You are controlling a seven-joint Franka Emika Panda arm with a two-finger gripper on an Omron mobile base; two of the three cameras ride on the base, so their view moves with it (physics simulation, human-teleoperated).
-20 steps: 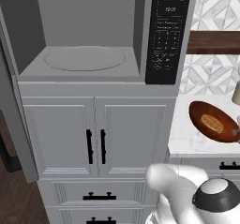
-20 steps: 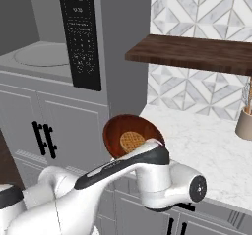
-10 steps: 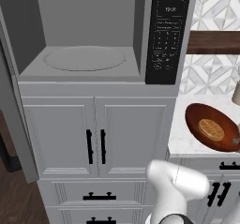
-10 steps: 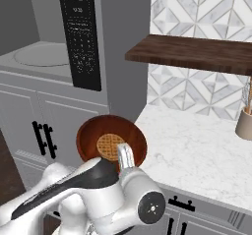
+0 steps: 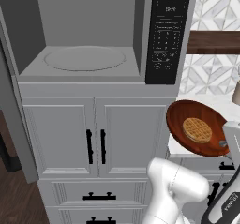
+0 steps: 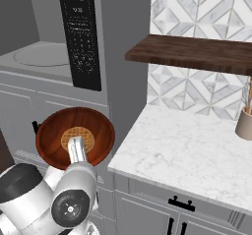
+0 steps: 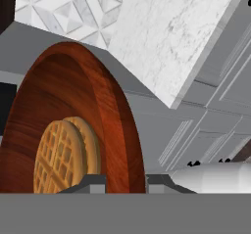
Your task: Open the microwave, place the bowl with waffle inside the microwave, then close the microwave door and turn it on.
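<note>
gripper (image 7: 126, 180) is pinching the bowl (image 5: 197, 128) rim, waffle (image 5: 197, 130) inside; it hangs just below the open microwave (image 5: 93, 35), beside the counter (image 6: 197, 150)

The white arm (image 6: 74, 199) bends upward in front of the base. The gripper (image 7: 126, 181) has its fingers (image 6: 76, 150) clamped on the bowl's (image 6: 74, 135) rim, lifted.

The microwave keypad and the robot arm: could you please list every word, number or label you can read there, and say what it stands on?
"FRANKA": partly legible, in light letters on a dark band of the white robot arm, at the lower right of the left base view.
Display digits at the top of the microwave's keypad panel: too blurred to read.
Key labels on that panel: too small to read, in both base views.
Nothing else bears text.
</note>
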